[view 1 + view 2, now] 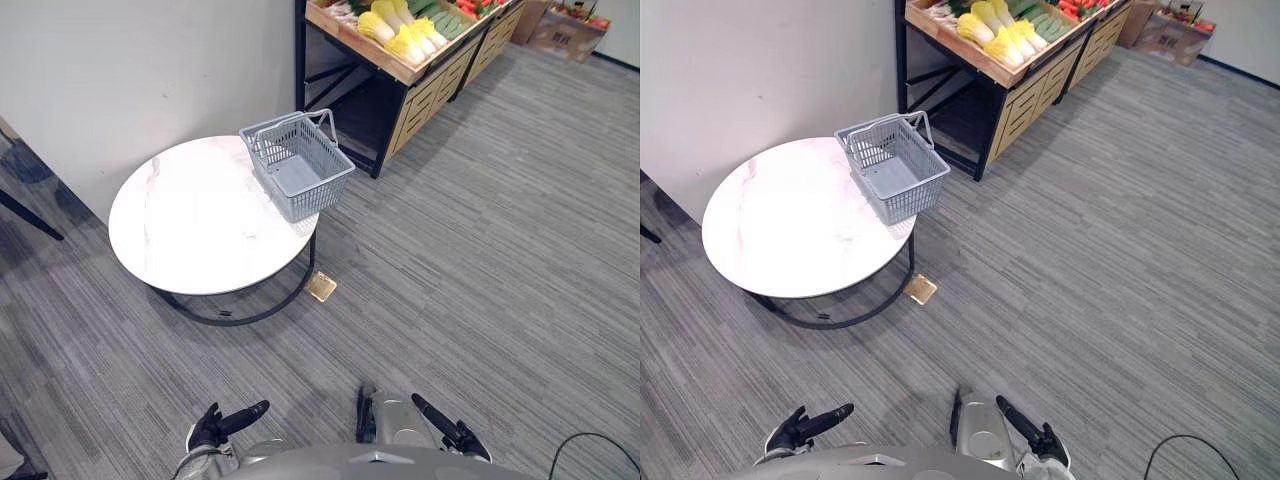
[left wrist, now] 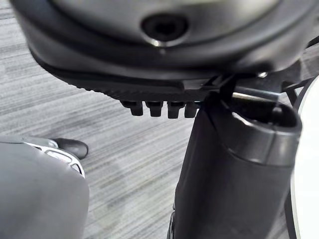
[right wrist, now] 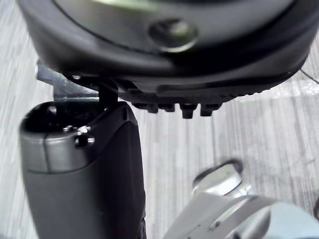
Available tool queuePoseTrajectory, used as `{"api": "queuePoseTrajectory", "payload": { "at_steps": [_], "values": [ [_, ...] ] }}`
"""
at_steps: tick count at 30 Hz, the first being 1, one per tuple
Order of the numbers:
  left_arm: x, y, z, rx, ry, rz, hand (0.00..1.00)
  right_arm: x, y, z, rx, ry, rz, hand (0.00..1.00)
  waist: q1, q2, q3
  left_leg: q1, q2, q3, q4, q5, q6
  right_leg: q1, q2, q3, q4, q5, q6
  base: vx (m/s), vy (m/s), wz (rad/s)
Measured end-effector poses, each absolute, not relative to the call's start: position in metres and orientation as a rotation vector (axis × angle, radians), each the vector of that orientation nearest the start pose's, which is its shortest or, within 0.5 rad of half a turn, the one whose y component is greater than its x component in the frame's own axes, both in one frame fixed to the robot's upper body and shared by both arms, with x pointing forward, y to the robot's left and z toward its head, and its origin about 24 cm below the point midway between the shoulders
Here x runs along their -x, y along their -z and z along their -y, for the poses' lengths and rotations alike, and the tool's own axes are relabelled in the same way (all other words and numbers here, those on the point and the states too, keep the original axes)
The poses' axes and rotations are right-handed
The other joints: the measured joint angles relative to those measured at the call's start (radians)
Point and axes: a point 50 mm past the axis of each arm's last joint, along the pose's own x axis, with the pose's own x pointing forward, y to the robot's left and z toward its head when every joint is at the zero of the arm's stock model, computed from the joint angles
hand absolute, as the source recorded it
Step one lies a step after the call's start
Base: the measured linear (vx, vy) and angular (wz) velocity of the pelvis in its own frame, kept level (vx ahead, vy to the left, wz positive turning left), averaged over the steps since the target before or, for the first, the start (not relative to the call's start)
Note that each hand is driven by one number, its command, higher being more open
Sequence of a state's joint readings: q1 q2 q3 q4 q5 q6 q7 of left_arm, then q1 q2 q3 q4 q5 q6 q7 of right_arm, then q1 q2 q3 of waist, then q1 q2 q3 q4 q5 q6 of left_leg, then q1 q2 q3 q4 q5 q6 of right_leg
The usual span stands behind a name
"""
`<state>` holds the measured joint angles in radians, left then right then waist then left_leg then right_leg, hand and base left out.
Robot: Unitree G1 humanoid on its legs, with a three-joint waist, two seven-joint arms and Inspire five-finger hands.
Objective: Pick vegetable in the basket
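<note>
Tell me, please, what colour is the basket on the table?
The basket is plain grey; it shows best in the left eye view.

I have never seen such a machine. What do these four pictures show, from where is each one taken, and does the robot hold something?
This is a humanoid robot with two arms, each ending in a dark hand. The two wide pictures come from a camera on its head, which looks down at the room before it. The left hand and the right hand hang low at the bottom edge, open, and hold nothing. The two dark close pictures come from cameras on the wrists; each looks along its own hand toward the floor. On the round white table stands a grey basket, near the far edge, and it is empty. Behind it a wooden stand holds yellow cabbages. A small golden plate lies on the floor by the table.
</note>
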<state>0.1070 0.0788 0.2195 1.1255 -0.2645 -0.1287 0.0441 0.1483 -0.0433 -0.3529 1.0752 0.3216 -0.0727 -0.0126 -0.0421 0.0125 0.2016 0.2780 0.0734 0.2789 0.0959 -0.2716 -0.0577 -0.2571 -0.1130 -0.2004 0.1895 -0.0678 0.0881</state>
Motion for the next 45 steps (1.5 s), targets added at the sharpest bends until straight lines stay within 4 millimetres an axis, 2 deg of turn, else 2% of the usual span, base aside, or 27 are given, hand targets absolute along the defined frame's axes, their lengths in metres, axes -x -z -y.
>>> {"api": "queuePoseTrajectory", "payload": {
  "at_steps": [1,2,3,4,9,12,14,15,16,17,19,21,22,23,24,25,26,29,30,32,37,39,40,42,43,44,45],
  "values": [
    [-0.069,0.164,-0.215,0.240,-0.505,-1.053,1.00,-0.053,0.166,0.212,-0.402,0.608,-1.071,1.00,-0.005,-0.012,0.002,0.038,0.008,-0.010,-0.002,-0.021,-0.034,0.005,-0.011,-0.010,0.006,0.109,-0.018,0.50,-0.355,0.24],
    [-0.067,0.164,-0.214,0.248,-0.516,-1.057,1.00,-0.052,0.166,0.212,-0.403,0.610,-1.071,1.00,-0.010,-0.015,-0.002,0.063,0.026,-0.014,-0.008,-0.030,-0.053,0.001,-0.007,-0.026,0.057,0.153,-0.045,0.43,-0.346,0.26],
    [-0.068,0.165,-0.211,0.260,-0.513,-1.058,1.00,-0.053,0.165,0.215,-0.397,0.612,-1.062,1.00,-0.015,0.007,-0.001,0.069,0.041,-0.015,-0.011,-0.032,-0.065,-0.010,0.004,-0.041,0.098,0.120,-0.069,0.42,-0.332,0.15],
    [-0.072,0.165,-0.203,0.284,-0.501,-1.044,1.00,-0.058,0.163,0.219,-0.387,0.614,-1.038,1.00,-0.016,0.027,-0.003,0.073,0.068,-0.005,-0.014,-0.004,-0.096,-0.036,0.021,-0.051,0.164,0.054,-0.088,0.46,-0.380,0.05],
    [-0.083,0.165,-0.190,0.339,-0.501,-1.024,1.00,-0.062,0.162,0.220,-0.389,0.609,-1.027,1.00,-0.021,0.032,-0.009,0.078,0.113,-0.018,-0.005,0.114,-0.119,-0.030,0.047,-0.079,0.241,-0.052,-0.126,0.32,-0.253,0.08],
    [-0.085,0.165,-0.188,0.341,-0.493,-1.021,1.00,-0.062,0.163,0.221,-0.395,0.617,-1.029,1.00,-0.023,0.030,-0.010,0.016,0.152,-0.060,0.211,0.158,-0.146,0.049,0.064,-0.092,0.212,-0.098,-0.132,0.24,-0.185,0.04],
    [-0.085,0.164,-0.190,0.343,-0.501,-1.018,1.00,-0.060,0.162,0.223,-0.396,0.628,-1.029,1.00,-0.020,0.026,-0.009,-0.072,0.199,-0.059,0.477,0.252,-0.170,0.136,0.084,-0.076,0.152,-0.110,-0.136,0.30,-0.158,-0.11],
    [-0.086,0.164,-0.190,0.344,-0.503,-1.010,1.00,-0.060,0.162,0.224,-0.395,0.628,-1.029,1.00,-0.016,0.030,-0.011,-0.099,0.210,-0.050,0.548,0.254,-0.173,0.155,0.088,-0.069,0.136,-0.111,-0.139,0.26,-0.081,-0.26],
    [-0.087,0.163,-0.191,0.350,-0.516,-0.994,1.00,-0.062,0.162,0.224,-0.395,0.627,-1.030,1.00,-0.015,0.032,-0.012,-0.144,0.228,-0.015,0.669,0.213,-0.171,0.202,0.097,-0.049,0.100,-0.111,-0.151,0.27,-0.045,-0.33],
    [-0.086,0.162,-0.193,0.361,-0.536,-0.979,1.00,-0.060,0.163,0.225,-0.393,0.630,-1.037,1.00,-0.014,0.029,-0.010,-0.173,0.230,0.030,0.738,0.152,-0.152,0.261,0.097,-0.032,0.058,-0.106,-0.153,0.22,-0.032,-0.33],
    [-0.085,0.162,-0.194,0.370,-0.547,-0.978,1.00,-0.056,0.164,0.225,-0.391,0.635,-1.056,1.00,-0.002,0.026,-0.009,-0.223,0.213,0.075,0.760,0.067,-0.109,0.339,0.094,0.002,0.009,-0.105,-0.151,0.23,0.039,-0.40],
    [-0.087,0.161,-0.196,0.381,-0.562,-0.962,1.00,-0.056,0.166,0.222,-0.396,0.633,-1.069,1.00,0.015,0.019,-0.006,-0.293,0.176,0.091,0.683,0.020,-0.105,0.378,0.073,0.029,-0.015,-0.097,-0.136,0.25,0.139,-0.63],
    [-0.089,0.160,-0.200,0.379,-0.569,-0.950,1.00,-0.057,0.166,0.221,-0.400,0.634,-1.073,1.00,0.015,0.005,-0.002,-0.322,0.147,0.114,0.551,0.018,-0.098,0.406,0.046,0.043,-0.033,-0.098,-0.115,0.22,0.173,-0.59],
    [-0.089,0.160,-0.201,0.379,-0.571,-0.946,1.00,-0.056,0.166,0.220,-0.403,0.635,-1.075,1.00,0.014,0.000,0.000,-0.329,0.133,0.130,0.470,0.029,-0.086,0.420,0.031,0.047,-0.040,-0.102,-0.102,0.31,0.255,-0.36],
    [-0.089,0.160,-0.200,0.379,-0.567,-0.949,1.00,-0.050,0.166,0.223,-0.394,0.645,-1.083,1.00,0.010,0.005,0.000,-0.346,0.107,0.165,0.264,0.134,-0.055,0.446,0.013,0.048,-0.043,-0.123,-0.062,0.28,0.241,-0.11],
    [-0.089,0.160,-0.198,0.381,-0.564,-0.952,1.00,-0.049,0.166,0.226,-0.385,0.651,-1.083,1.00,0.009,0.017,-0.003,-0.359,0.107,0.172,0.195,0.229,-0.050,0.454,0.015,0.048,-0.041,-0.135,-0.042,0.37,0.328,0.01],
    [-0.089,0.161,-0.197,0.389,-0.563,-0.957,1.00,-0.042,0.168,0.223,-0.391,0.659,-1.109,1.00,0.013,0.013,-0.010,-0.357,0.086,0.173,0.177,0.251,0.044,0.463,0.002,0.052,-0.028,-0.155,-0.018,0.27,0.238,0.18],
    [-0.093,0.157,-0.214,0.345,-0.574,-0.934,1.00,-0.046,0.170,0.204,-0.437,0.631,-1.113,1.00,0.014,-0.056,-0.005,-0.363,0.003,0.182,0.121,0.247,0.052,0.470,-0.062,0.032,-0.076,-0.137,0.012,0.29,0.226,0.20],
    [-0.094,0.156,-0.216,0.340,-0.572,-0.931,1.00,-0.048,0.170,0.203,-0.438,0.628,-1.111,1.00,0.014,-0.065,-0.006,-0.366,-0.005,0.180,0.121,0.241,0.065,0.475,-0.068,0.029,-0.085,-0.128,0.025,0.23,0.162,0.21],
    [-0.093,0.156,-0.217,0.335,-0.576,-0.933,1.00,-0.050,0.170,0.204,-0.422,0.617,-1.108,1.00,0.019,-0.064,-0.006,-0.337,-0.041,0.178,0.098,0.230,0.083,0.496,-0.095,0.014,-0.088,-0.118,0.040,0.20,0.160,0.20],
    [-0.086,0.159,-0.214,0.337,-0.576,-0.963,1.00,-0.052,0.169,0.211,-0.406,0.615,-1.101,1.00,0.038,-0.040,-0.024,-0.268,-0.084,0.171,-0.024,0.241,0.089,0.493,-0.114,0.012,-0.030,-0.111,0.043,0.05,0.041,0.02],
    [-0.083,0.161,-0.211,0.339,-0.568,-0.979,1.00,-0.053,0.168,0.214,-0.398,0.620,-1.096,1.00,0.037,-0.029,-0.032,-0.255,-0.091,0.168,-0.080,0.252,0.091,0.438,-0.116,0.012,0.071,-0.111,0.043,-0.02,0.046,0.14],
    [-0.082,0.161,-0.210,0.340,-0.566,-0.983,1.00,-0.051,0.168,0.216,-0.393,0.621,-1.097,1.00,0.037,-0.025,-0.033,-0.237,-0.095,0.156,-0.106,0.254,0.090,0.393,-0.123,0.014,0.185,-0.111,0.043,0.04,0.050,0.32],
    [-0.082,0.161,-0.212,0.318,-0.551,-0.987,1.00,-0.048,0.168,0.214,-0.397,0.623,-1.105,1.00,0.037,-0.032,-0.031,-0.207,-0.102,0.117,-0.120,0.256,0.089,0.320,-0.139,0.035,0.392,-0.081,0.042,0.07,0.023,0.50],
    [-0.082,0.160,-0.214,0.299,-0.539,-0.988,1.00,-0.044,0.169,0.210,-0.408,0.627,-1.115,1.00,0.035,-0.035,-0.033,-0.193,-0.104,0.082,-0.117,0.255,0.091,0.279,-0.137,0.071,0.502,-0.023,0.049,0.08,-0.008,0.61],
    [-0.081,0.160,-0.215,0.291,-0.532,-0.990,1.00,-0.040,0.170,0.209,-0.412,0.630,-1.122,1.00,0.032,-0.026,-0.030,-0.185,-0.104,0.064,-0.115,0.253,0.094,0.261,-0.132,0.089,0.545,-0.006,0.051,0.18,-0.033,0.87],
    [-0.080,0.160,-0.216,0.278,-0.524,-0.994,1.00,-0.039,0.170,0.207,-0.419,0.628,-1.117,1.00,0.024,-0.039,-0.031,-0.179,-0.105,0.021,-0.113,0.246,0.102,0.251,-0.118,0.130,0.599,-0.030,0.043,0.17,-0.045,0.91]
  ]
}}
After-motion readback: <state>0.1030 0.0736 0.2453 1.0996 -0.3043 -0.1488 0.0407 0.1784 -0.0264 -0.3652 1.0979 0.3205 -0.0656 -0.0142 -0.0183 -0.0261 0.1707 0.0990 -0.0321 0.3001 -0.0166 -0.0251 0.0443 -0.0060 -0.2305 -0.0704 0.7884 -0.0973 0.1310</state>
